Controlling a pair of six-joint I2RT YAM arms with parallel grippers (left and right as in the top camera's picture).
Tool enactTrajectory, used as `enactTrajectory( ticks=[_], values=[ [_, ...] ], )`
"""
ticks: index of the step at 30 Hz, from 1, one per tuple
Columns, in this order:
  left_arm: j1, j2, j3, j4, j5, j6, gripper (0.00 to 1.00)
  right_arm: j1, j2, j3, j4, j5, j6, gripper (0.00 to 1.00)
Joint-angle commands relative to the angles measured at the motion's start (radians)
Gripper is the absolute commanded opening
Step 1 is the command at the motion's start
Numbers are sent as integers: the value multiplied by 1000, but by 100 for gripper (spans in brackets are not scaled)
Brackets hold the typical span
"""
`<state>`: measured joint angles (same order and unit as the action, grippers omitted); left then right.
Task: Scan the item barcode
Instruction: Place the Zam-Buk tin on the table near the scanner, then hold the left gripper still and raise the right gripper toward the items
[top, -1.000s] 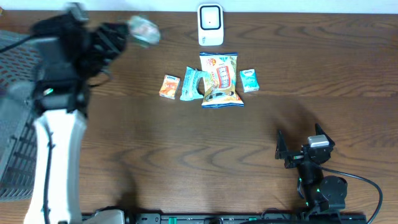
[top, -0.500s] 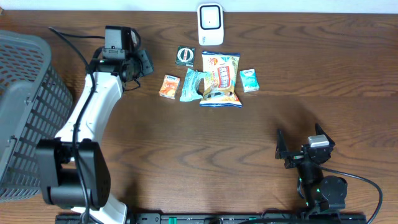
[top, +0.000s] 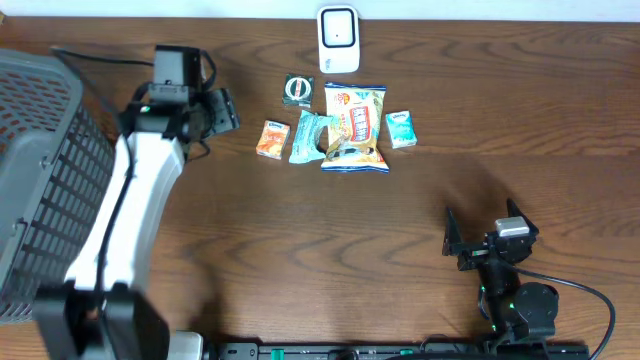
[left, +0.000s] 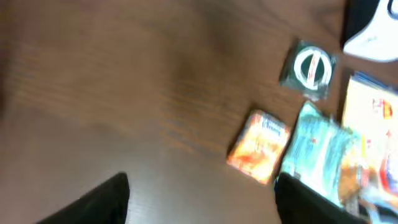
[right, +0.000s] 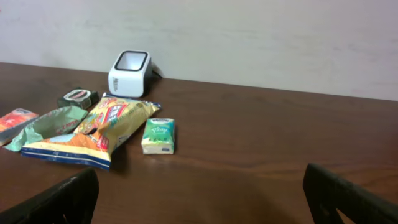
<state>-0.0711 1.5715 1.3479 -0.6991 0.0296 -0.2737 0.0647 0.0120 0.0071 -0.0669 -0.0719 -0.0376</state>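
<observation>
Hovering left fingers (top: 218, 110): spread apart, nothing between them.
Dark square packet (top: 298, 89): flat on the worktop (top: 300, 230), ahead of the left fingers, not touching them, near the white scanner (top: 338, 40).
Orange packet (top: 272, 139): nearest ahead of the left fingers.
Right fingers (top: 458, 245): wide apart, empty, well away from the packets.

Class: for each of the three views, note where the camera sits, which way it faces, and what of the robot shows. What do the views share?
Overhead: above the table, facing down; left tool, right tool, both arms.
Left wrist: on the left arm, looking down at the orange packet; two fingertips.
Right wrist: low, facing the scanner and back wall; two fingertips.
Shared: all three show the orange packet and chip bag.
</observation>
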Motion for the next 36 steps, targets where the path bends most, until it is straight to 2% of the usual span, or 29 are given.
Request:
enactTrajectory(
  ticks=[1, 6, 12, 25, 36],
  values=[
    [0, -72, 4, -98, -24, 15, 87, -5, -5, -2, -4, -2, -8, 99],
    [0, -84, 4, -205, -23, 15, 98, -5, -5, -2, -4, -2, -8, 99],
    [0, -82, 4, -273, -23, 15, 98, -5, -5, -2, -4, -2, -8, 99],
    [0, -82, 4, -272, -23, 15, 98, -5, -5, -2, 5, -5, -8, 99],
    [0, -82, 4, -272, -23, 15, 98, -5, -5, -2, 255, -384, -8, 99]
  ],
)
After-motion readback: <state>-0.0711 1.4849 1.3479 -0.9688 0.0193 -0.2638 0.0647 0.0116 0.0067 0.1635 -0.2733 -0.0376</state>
